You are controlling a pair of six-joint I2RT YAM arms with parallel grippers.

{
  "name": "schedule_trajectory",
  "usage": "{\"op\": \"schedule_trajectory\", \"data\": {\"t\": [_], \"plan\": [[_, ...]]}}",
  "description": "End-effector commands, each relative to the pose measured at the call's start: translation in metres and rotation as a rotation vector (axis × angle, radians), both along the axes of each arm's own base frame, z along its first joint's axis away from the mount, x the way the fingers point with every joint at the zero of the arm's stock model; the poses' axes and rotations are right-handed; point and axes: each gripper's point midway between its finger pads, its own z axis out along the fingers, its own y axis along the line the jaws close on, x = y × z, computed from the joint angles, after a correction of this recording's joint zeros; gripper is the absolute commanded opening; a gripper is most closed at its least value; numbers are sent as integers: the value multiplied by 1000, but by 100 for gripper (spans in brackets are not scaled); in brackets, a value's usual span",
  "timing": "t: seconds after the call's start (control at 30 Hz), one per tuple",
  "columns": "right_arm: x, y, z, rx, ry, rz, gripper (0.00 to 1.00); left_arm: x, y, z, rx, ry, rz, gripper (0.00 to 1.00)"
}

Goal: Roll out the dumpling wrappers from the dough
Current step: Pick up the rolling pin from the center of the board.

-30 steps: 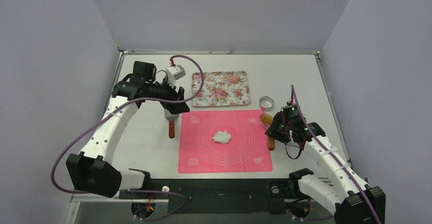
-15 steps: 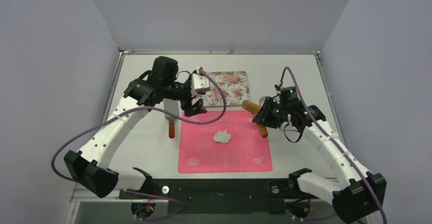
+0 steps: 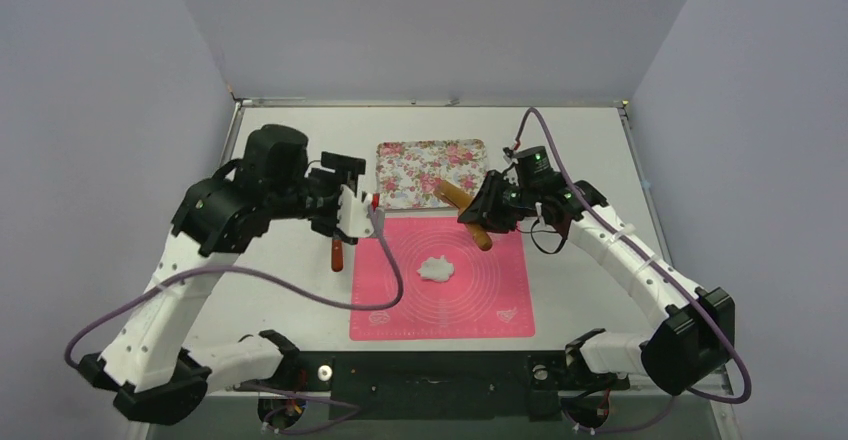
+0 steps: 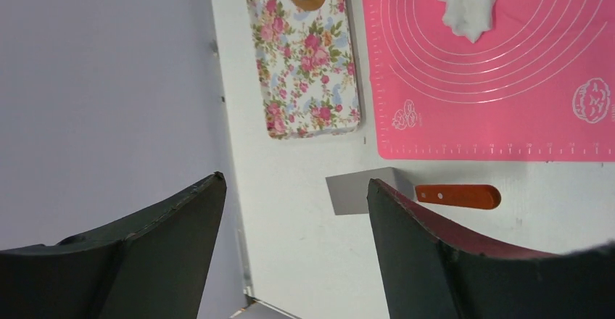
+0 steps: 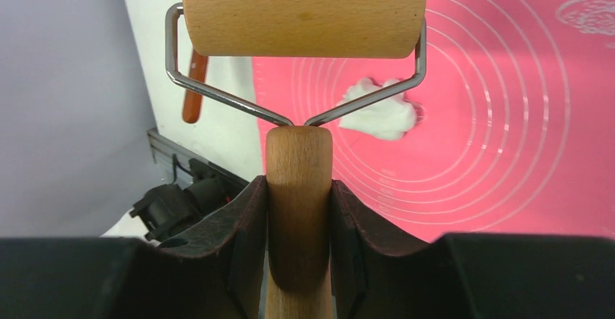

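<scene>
Right end effector (image 5: 299, 201) pinches the roller (image 5: 303, 13) by its handle; the dough (image 5: 381, 112) lies beyond it on the mat (image 5: 508, 152). Left end effector (image 4: 295, 181) is spread above the scraper (image 4: 360, 192) on the counter (image 4: 290, 261).

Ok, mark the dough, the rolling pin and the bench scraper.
dough (image 3: 436, 269): top external view, middle of lump.
rolling pin (image 5: 303, 11): right wrist view, wooden barrel.
bench scraper (image 4: 357, 191): left wrist view, metal blade.

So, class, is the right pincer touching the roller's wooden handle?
Touching. Right wrist view: the right pincer clamps the roller's handle from both sides, no gap.
</scene>
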Motion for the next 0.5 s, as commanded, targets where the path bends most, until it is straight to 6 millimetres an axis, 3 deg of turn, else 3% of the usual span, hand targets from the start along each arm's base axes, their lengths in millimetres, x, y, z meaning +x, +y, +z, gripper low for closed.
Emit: {"op": "schedule_trajectory", "data": {"t": [0.0, 0.1, 0.27, 0.4, 0.47], "plan": [[17, 35, 72, 209, -155, 44, 0, -25, -2, 36, -82, -267, -106, 70], [7, 42, 83, 202, -209, 123, 0, -31, -17, 27, -170, -339, -176, 70], [-13, 48, 67, 191, -203, 214, 0, -37, -54, 22, -286, -185, -209, 70], [-28, 56, 83, 221, -290, 299, 0, -38, -78, 9, -251, -103, -264, 70], [-33, 57, 89, 236, -315, 333, 0, -53, -94, 11, -259, -126, -339, 70]]}}
